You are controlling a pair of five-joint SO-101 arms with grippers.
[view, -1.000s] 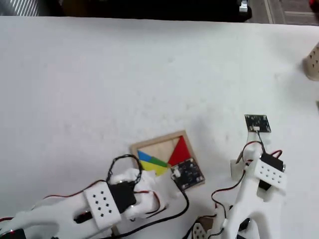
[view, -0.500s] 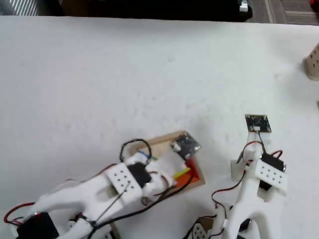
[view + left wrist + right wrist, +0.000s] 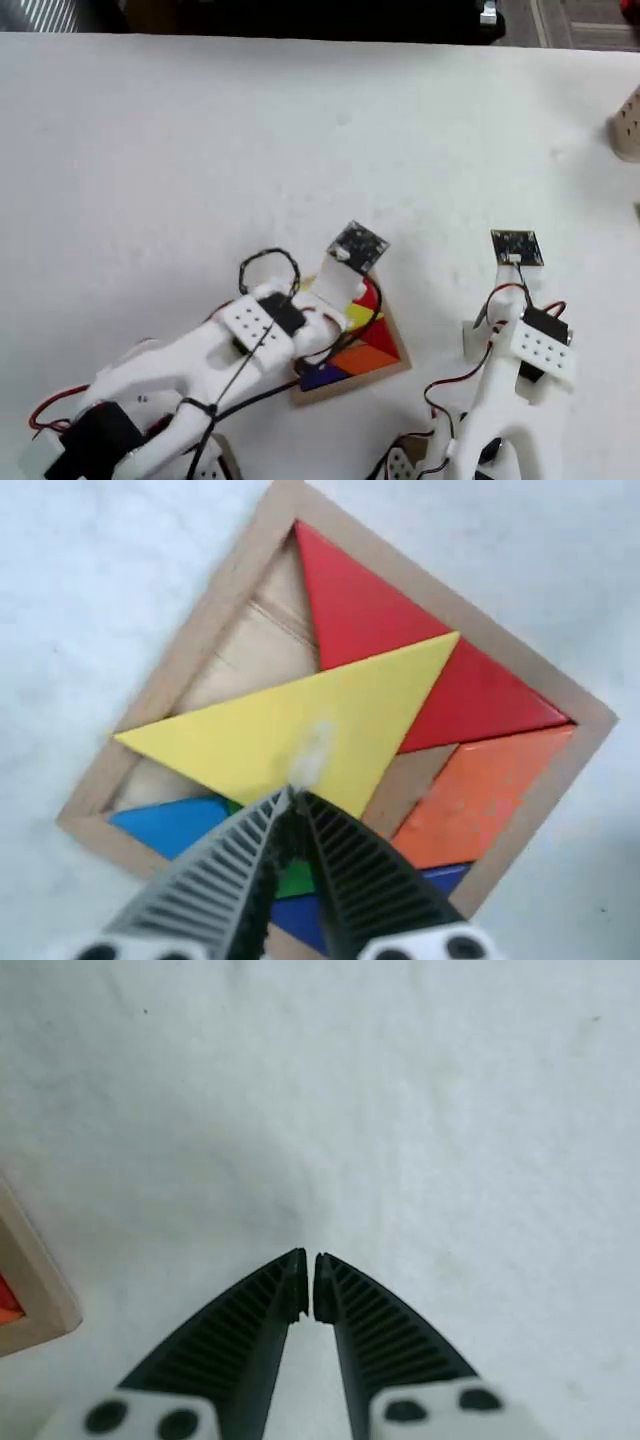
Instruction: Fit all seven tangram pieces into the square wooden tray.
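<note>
- White counter (image 3: 200, 150) is carrying the square wooden tray (image 3: 350, 381) on the arms' side. The left arm (image 3: 230, 350) is hanging over it and the right arm (image 3: 530, 350) is standing well apart.
- Left wrist view: the left hand (image 3: 297, 802) is pinching narrow with nothing gripped, tips touching the yellow triangle (image 3: 290, 730). That triangle is lying skewed in the tray, its tip over the red triangle (image 3: 400, 630). Orange piece (image 3: 480, 790) and blue piece (image 3: 170, 820) are sitting inside.
- Right wrist view: the right hand (image 3: 308, 1285) is hovering narrow and empty over bare counter, with a tray corner just beside.

Pretty plain setup: a white, slightly textured tabletop (image 3: 200, 130), evenly lit. Past its far edge it's mostly dark, with a bit of grey floor (image 3: 590, 20) far right.
</note>
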